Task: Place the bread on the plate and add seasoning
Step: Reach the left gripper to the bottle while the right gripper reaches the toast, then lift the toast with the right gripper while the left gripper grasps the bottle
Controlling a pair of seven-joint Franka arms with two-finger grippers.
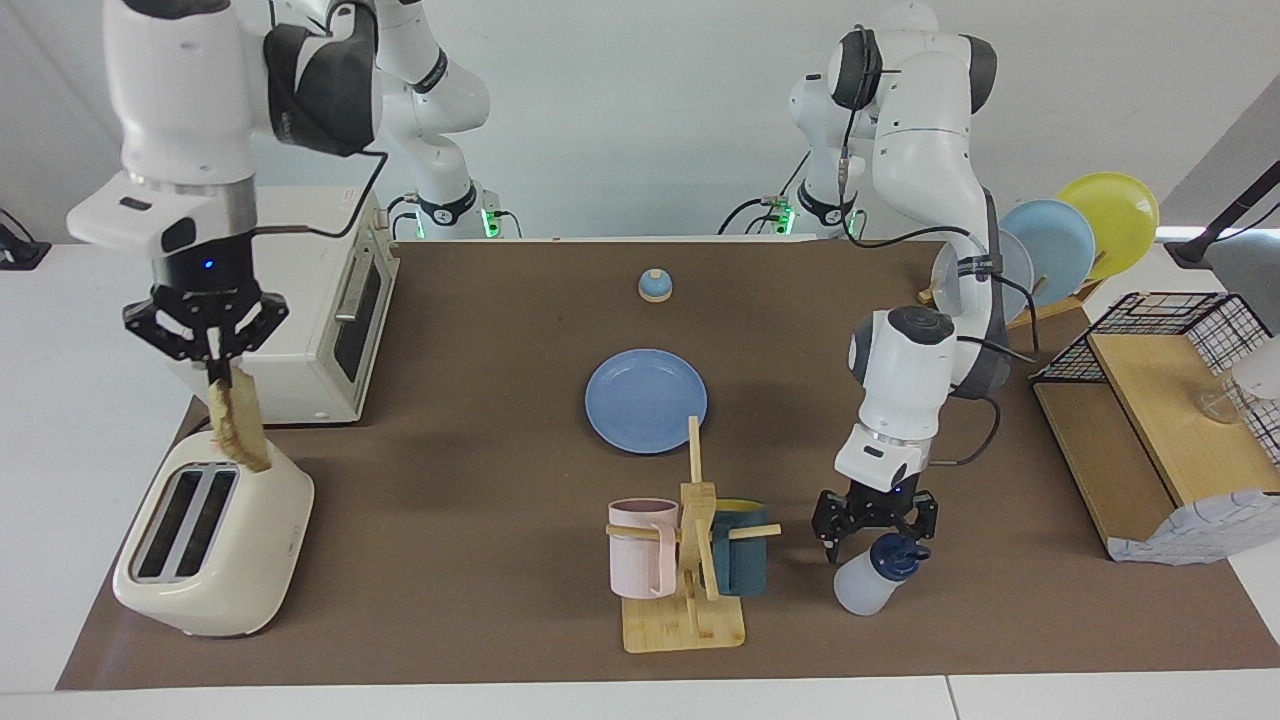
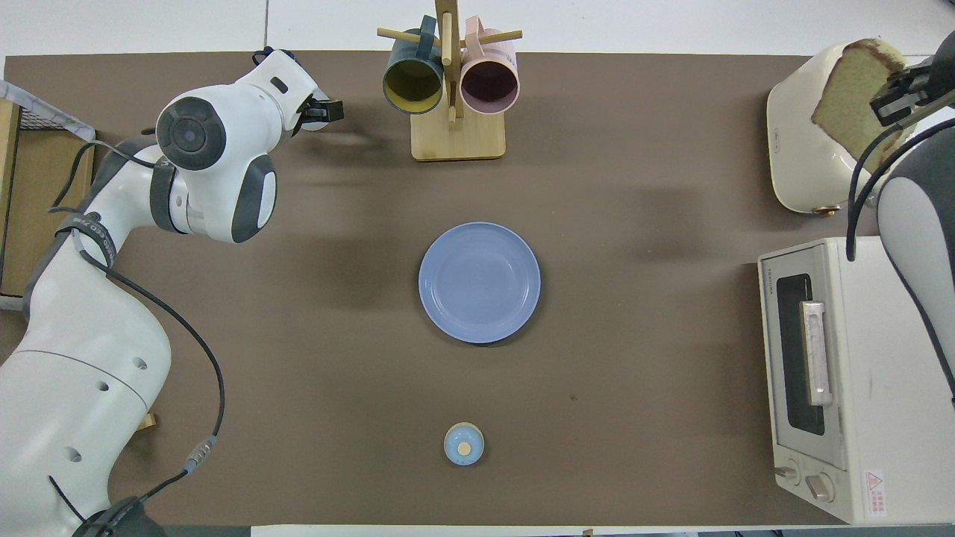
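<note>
The bread hangs from my right gripper at the left of the facing view, pinched by its top edge, its lower corner right at the slots of the cream toaster; I cannot tell whether it has fully cleared the slot. In the overhead view the same slice shows at the upper right, over the toaster. The plate sits bare at the centre of the brown mat, with the small blue bell above it in the facing view. My left gripper is at the lower right of the facing view, its fingers open at the dark cap of the seasoning, which leans tilted. Just beside it, toward the frame's centre, stands the wooden mug rack. The toaster oven sits at the upper left.
</note>
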